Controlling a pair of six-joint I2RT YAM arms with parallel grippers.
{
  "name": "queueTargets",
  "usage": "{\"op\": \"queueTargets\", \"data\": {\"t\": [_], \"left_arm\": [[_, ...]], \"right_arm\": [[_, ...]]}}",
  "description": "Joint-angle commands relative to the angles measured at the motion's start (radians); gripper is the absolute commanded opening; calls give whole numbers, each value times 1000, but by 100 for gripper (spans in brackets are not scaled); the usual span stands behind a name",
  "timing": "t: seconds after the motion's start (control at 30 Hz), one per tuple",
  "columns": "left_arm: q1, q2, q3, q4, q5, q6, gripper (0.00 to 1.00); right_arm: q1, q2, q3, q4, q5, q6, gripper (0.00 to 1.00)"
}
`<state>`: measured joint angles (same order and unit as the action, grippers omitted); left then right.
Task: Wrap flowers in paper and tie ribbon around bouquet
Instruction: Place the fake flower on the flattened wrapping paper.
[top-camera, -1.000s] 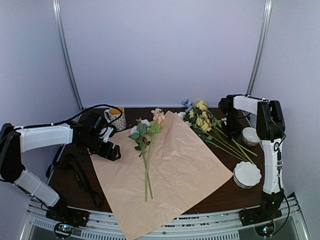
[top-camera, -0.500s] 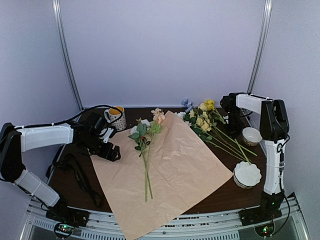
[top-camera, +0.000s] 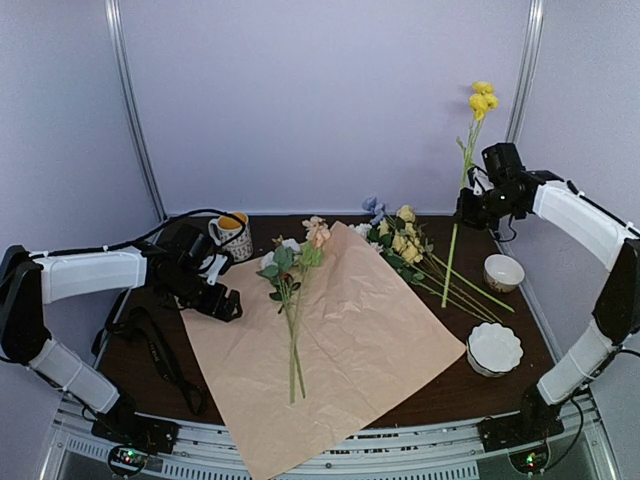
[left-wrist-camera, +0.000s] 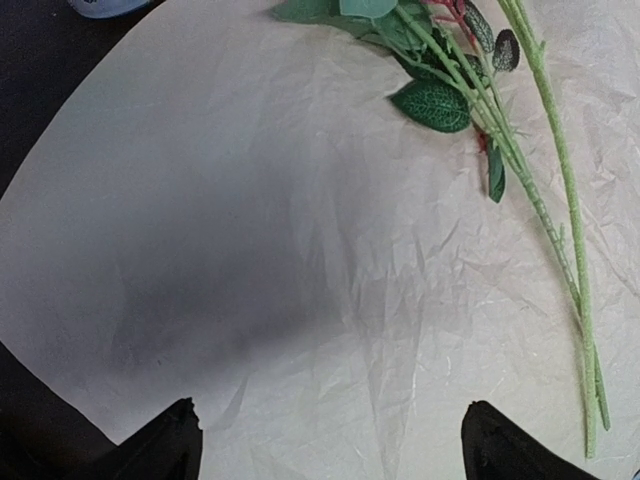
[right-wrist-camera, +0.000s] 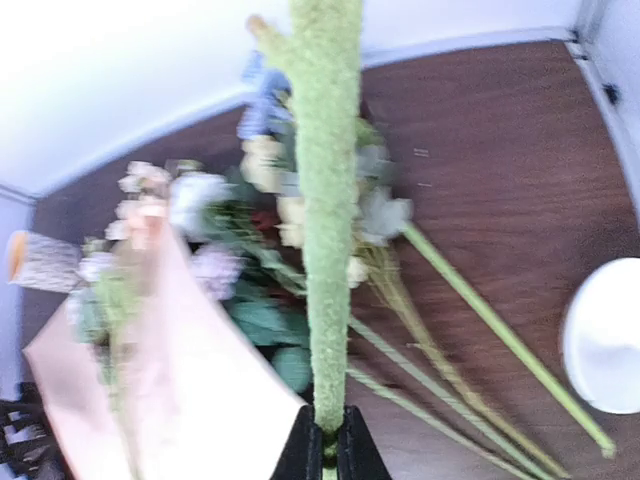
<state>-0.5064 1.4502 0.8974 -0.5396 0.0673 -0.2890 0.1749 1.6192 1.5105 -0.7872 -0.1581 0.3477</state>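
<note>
Task at early stage: nothing wrapped, nothing tied.

R arm: right end effector (top-camera: 464, 203) was seen pressed together on a single yellow-bloomed stem (top-camera: 455, 240), pinched partway up. Stem was held near upright, with blooms well above the end effector and the cut end hanging below it. Whether the cut end touched the surface (top-camera: 430, 390) could not be told.

Flower pile (top-camera: 408, 246) was noted lying on the surface below and to the left of the right end effector, just beside the paper's far-right edge. Not yet moved over.

Paper (top-camera: 360, 330) was spread flat, peach side up, between the two arms. A few stems (top-camera: 292, 310) were already laid on it, to the right of the left end effector, blooms at the far side.

L arm: left end effector (top-camera: 224, 304) was seen w/ fingers spread wide and nothing held, hovering over the paper's left edge. Bare paper was shown directly beneath it in the wrist view.

Black strip (top-camera: 158, 352), taken for the ribbon, was lying on the surface near-side of the left end effector, apart from the paper.

Est. progress: well under half. Left to do: rest of pile onto paper, paper rolled to a cone, ribbon tied.
</note>
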Motion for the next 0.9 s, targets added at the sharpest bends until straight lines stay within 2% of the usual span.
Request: {"op": "queueTargets", "data": {"t": [0.0, 0.1, 0.23, 0.33, 0.5, 0.53, 0.63, 0.7, 0.77, 0.8, 0.87], "left_arm": [[2, -6, -5, 74, 12, -21, 94], [3, -5, -5, 80, 18, -24, 94], [3, -21, -18, 76, 10, -15, 94], [2, -38, -39, 80, 6, -13, 94], [3, -54, -65, 87, 2, -13, 94], [3, -54, -67, 87, 2, -12, 94], [3, -54, -68, 89, 5, -12, 94], [3, -52, -66, 87, 7, -11, 94], [3, -52, -62, 83, 5, -9, 94], [3, -50, -61, 80, 4, -7, 94], [2, -49, -58, 78, 3, -4, 94]], "right_arm": [[208, -78, -210, 477, -318, 359, 0], [400, 4, -235, 597, -352, 469, 0], [544, 169, -184, 642, -394, 562, 0], [608, 266, -138, 643, -411, 592, 0], [649, 345, -106, 642, -432, 628, 0], [652, 350, -105, 636, -433, 626, 3], [653, 340, -96, 566, -420, 561, 29], [646, 314, -67, 454, -378, 465, 37], [621, 283, -2, 277, -295, 321, 44], [603, 265, 60, 132, -219, 239, 46], [548, 237, 139, -53, -40, 98, 51]]}}
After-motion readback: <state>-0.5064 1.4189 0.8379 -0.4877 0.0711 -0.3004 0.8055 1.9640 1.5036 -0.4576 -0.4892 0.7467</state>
